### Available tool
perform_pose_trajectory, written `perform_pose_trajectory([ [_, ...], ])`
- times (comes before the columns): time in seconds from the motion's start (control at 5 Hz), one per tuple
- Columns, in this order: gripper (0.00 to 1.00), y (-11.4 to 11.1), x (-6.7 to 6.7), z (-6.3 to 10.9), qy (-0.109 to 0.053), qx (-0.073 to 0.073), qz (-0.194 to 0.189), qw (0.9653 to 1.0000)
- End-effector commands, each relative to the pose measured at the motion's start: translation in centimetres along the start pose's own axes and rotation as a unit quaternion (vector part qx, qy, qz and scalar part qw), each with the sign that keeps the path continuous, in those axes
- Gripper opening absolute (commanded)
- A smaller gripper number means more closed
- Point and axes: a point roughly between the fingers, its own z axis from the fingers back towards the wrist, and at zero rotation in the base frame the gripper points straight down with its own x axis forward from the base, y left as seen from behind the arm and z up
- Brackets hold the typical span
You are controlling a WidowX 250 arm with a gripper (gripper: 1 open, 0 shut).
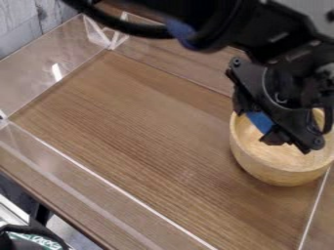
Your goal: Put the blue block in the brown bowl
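Note:
The brown bowl (278, 164) sits on the wooden table at the right, a round light-wood bowl with a thick rim. My black gripper (276, 125) hangs directly over its far rim, shut on the blue block (263, 122). Only a small bright-blue patch of the block shows between the black fingers, just above the bowl's inside. The arm reaches in from the top of the view and hides the bowl's back edge.
The wooden table top (131, 127) is ringed by low clear plastic walls (53, 73). A dark object with green marks (26, 237) lies beyond the front edge at the bottom left.

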Motion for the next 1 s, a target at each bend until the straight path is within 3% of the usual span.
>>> perform_pose_trajectory([
  [0.0,0.0,0.5,1.4,0.5,-0.022,0.0,0.022,0.9995],
  [0.8,0.0,0.6,1.3,-1.2,-0.019,0.009,0.046,0.9987],
])
